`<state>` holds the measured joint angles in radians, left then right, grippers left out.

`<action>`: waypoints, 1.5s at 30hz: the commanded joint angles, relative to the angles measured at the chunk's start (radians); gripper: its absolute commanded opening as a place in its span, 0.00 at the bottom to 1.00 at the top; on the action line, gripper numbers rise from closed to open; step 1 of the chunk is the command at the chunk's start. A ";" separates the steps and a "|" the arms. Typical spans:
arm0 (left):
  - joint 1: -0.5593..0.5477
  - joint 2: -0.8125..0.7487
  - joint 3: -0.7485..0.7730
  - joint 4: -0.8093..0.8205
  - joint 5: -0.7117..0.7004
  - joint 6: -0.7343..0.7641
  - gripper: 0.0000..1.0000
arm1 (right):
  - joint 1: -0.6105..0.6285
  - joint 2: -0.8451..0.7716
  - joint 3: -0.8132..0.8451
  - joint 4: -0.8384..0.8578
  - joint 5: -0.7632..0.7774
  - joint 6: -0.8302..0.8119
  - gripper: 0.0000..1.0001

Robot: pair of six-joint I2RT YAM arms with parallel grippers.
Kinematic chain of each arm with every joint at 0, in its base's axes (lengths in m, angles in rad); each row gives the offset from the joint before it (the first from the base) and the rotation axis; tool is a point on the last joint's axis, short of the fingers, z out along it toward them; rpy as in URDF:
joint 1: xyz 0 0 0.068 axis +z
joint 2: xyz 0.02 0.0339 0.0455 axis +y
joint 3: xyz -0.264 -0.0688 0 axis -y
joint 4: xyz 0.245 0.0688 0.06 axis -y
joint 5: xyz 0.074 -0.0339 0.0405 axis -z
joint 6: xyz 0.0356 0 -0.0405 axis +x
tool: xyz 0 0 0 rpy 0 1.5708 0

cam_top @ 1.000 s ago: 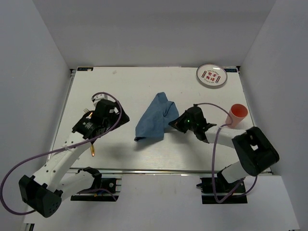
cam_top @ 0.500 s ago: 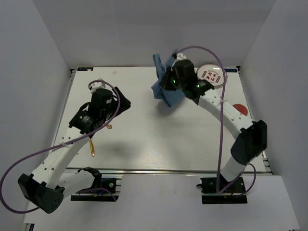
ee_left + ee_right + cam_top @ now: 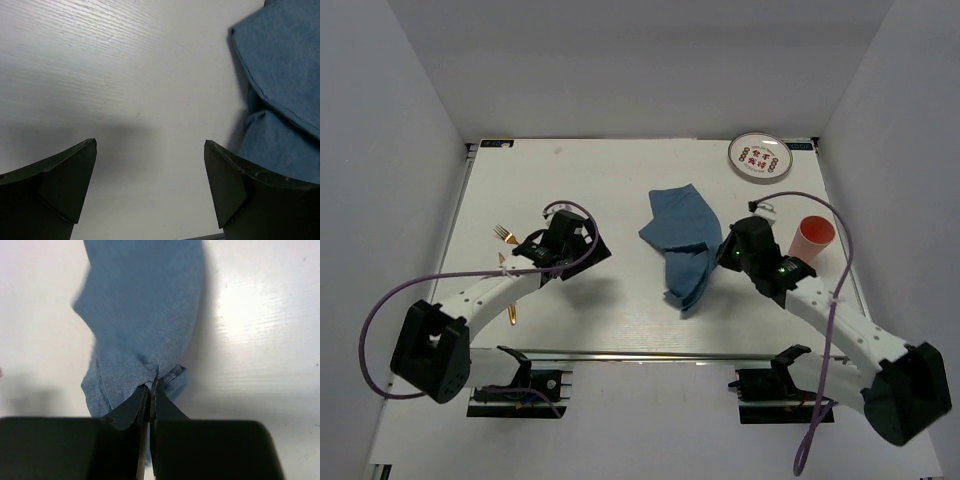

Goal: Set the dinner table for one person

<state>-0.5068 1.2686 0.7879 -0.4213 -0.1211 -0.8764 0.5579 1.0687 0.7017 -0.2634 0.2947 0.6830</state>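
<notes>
Dinner table [image 3: 610, 180] with a blue cloth [image 3: 682, 235] pinched by the right gripper [image 3: 151, 385].
The table lies in front of both arms. The right gripper's fingers are closed on a fold of the cloth, which sits bunched near the table's middle. The left gripper [image 3: 150, 146] hangs open and empty just left of the cloth. A plate [image 3: 759, 157] sits at the far right corner, a pink cup [image 3: 813, 235] is near the right edge, and a gold fork [image 3: 503, 234] is on the left.

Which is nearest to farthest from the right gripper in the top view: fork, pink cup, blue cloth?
1. Blue cloth: pinched in the right gripper, mid-scene.
2. Pink cup: on the gripper's right, towards the right edge.
3. Fork: far over on the left side.
</notes>
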 commanded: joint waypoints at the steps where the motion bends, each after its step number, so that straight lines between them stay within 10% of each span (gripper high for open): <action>1: -0.006 0.035 0.082 0.056 0.058 0.005 0.97 | -0.015 -0.047 -0.013 0.095 -0.006 0.029 0.00; 8: 0.014 -0.057 0.203 -0.158 -0.153 -0.088 0.98 | 0.037 0.224 0.290 0.194 -0.645 -0.145 0.00; 16: 0.014 -0.206 0.390 -0.330 -0.425 -0.067 0.98 | 0.100 0.442 0.767 0.375 -1.055 0.064 0.00; 22: 0.014 -0.206 0.465 -0.350 -0.471 -0.021 0.98 | -0.027 0.540 0.909 0.213 -0.990 0.019 0.00; 30: 0.014 -0.178 0.375 -0.280 -0.434 0.030 0.98 | -0.288 0.475 0.408 0.397 -0.991 -0.003 0.00; 36: 0.014 -0.061 0.361 -0.312 -0.382 0.022 0.98 | -0.375 0.372 0.094 0.240 -0.670 0.007 0.63; 45: -0.007 0.011 0.179 -0.258 -0.059 -0.085 0.98 | -0.375 0.201 0.050 0.161 -0.540 -0.077 0.79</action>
<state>-0.5034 1.2839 1.0336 -0.7029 -0.3500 -0.9020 0.1810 1.2858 0.7105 -0.1032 -0.3122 0.6510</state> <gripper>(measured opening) 0.978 0.789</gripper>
